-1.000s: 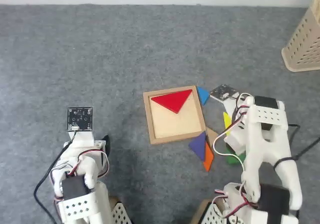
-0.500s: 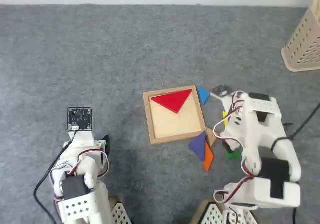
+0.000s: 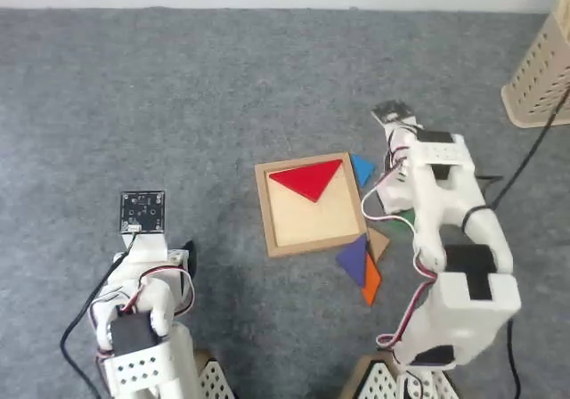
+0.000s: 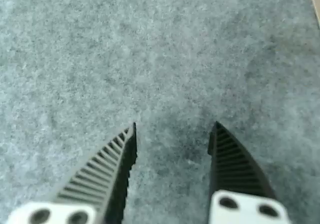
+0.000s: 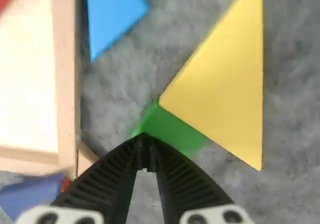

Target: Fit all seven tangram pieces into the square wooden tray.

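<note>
The square wooden tray [image 3: 272, 212] holds a red triangle [image 3: 307, 179] at its far edge. My right gripper [image 3: 398, 205] hangs just right of the tray, shut on a small green piece [image 3: 407, 215]. In the right wrist view the closed fingertips [image 5: 145, 143] pinch the green piece [image 5: 172, 130] beside a yellow triangle [image 5: 227, 94], with a blue triangle [image 5: 110, 9] and the tray's rim [image 5: 65, 74] close by. A blue triangle [image 3: 361, 167], a purple triangle [image 3: 354, 258], an orange piece [image 3: 371, 280] and a tan piece [image 3: 378, 241] lie around the tray. My left gripper [image 4: 175, 129] is open over bare carpet.
A beige perforated basket [image 3: 541, 69] stands at the far right edge. The left arm [image 3: 142, 319] sits at the near left with grey carpet [image 3: 178, 105] around it. The right arm's body [image 3: 454, 265] covers the ground right of the loose pieces.
The right arm swung away from the table's near edge towards the far side, carrying the green piece from beside the orange piece up along the tray's right side. The left arm kept still.
</note>
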